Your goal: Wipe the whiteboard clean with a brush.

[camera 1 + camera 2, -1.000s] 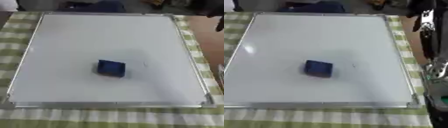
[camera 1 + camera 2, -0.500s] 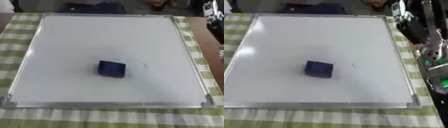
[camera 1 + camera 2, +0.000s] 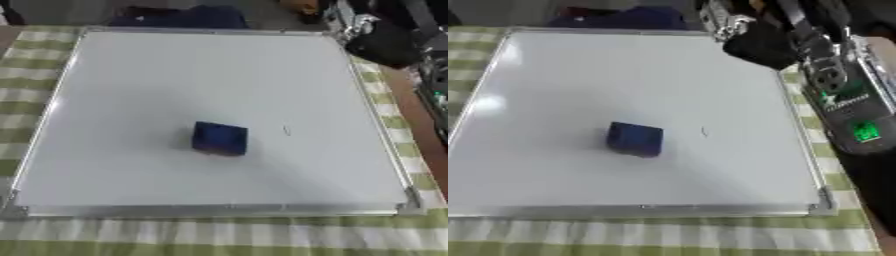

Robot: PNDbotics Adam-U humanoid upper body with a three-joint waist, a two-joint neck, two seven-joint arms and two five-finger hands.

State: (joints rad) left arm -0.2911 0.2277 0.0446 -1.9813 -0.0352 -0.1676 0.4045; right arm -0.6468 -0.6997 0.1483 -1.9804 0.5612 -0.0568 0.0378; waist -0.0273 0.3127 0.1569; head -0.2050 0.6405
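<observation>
So the whiteboard point(image 3: 175, 90) is a big flat rectangle, smooth pale face with a thin silvery metal frame, lying on a surface covered in a green-and-white checked cloth point(image 3: 219, 240). The brush point(image 3: 634, 139) is a small dark blue block, boxy with soft-looking edges, sitting on the board well below and to the left of the right robot hand point(image 3: 759, 42). That hand is a black, bulky shape with silver bits, hanging over the board's far right corner (can't tell whether its fingers are spread or curled). There's a tiny dark mark point(image 3: 703, 132) on the board just right of the brush.
</observation>
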